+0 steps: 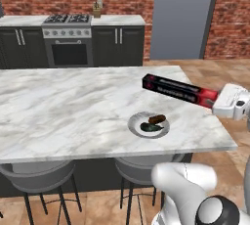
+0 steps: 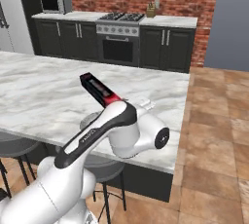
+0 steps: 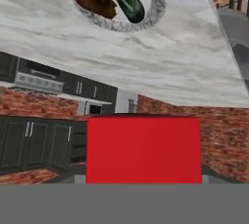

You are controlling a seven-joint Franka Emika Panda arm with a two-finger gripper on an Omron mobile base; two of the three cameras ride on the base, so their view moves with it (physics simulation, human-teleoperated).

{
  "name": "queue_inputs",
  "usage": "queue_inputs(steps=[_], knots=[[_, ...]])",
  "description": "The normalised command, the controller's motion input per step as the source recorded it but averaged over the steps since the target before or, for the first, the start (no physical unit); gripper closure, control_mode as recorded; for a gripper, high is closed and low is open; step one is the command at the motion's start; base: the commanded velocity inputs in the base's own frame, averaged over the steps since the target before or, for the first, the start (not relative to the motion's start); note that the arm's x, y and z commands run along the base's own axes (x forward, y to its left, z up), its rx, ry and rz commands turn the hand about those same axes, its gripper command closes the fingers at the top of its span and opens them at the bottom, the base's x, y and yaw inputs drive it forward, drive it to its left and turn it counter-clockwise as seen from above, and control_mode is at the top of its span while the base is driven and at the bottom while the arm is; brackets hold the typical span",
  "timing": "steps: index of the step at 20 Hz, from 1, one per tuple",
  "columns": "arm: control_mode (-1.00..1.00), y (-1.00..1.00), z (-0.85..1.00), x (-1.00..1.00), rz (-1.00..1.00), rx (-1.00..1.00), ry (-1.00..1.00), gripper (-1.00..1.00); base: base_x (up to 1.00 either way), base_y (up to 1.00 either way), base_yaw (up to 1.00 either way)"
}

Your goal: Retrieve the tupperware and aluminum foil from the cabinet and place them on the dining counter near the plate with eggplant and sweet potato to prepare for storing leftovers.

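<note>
From the left, the dining counter stretches as a broad marble surface, bare over most of its width, with stools tucked under its near edge. Toward its right end sits the plate, carrying the brown sweet potato and, just beside it, the dark eggplant; the leftovers wait there as the landmark for the drop-off. Beyond the plate and further right, the aluminum foil hangs above the surface, tilted, its black length reaching out over the marble while its red end is pinched in the claw, whose jaws are closed on the box. Holding it by one end lets the long box be carried out lengthwise over the counter toward the plate. It seems the box is not yet set down, and lowering it flat near the plate looks like the next step
</note>
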Motion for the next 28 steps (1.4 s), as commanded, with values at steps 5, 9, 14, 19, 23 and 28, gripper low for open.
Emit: queue_inputs(steps=[5, 9, 14, 19, 23, 28], knots=[[-1.0, -0.1, -0.59, 0.83, 0.0, 0.11, 0.1, 1.0, 0.0, 0.0, 0.0], [-1.0, -0.19, -0.55, 0.75, 0.0, 0.11, 0.03, 1.0, 0.0, 0.0, 0.0], [-1.0, -0.28, -0.68, 0.54, 0.0, 0.04, 0.0, 1.0, 0.0, 0.0, 0.0], [-1.0, -0.32, -0.67, 0.52, -0.01, 0.02, 0.0, 1.0, 0.0, 0.0, 0.0], [-1.0, -0.23, -0.59, 0.41, -0.02, 0.0, 0.0, 1.0, 0.0, 0.0, 0.0], [-1.0, -0.19, -0.54, 0.4, -0.01, 0.0, 0.0, 1.0, 0.0, 0.0, 0.0]])
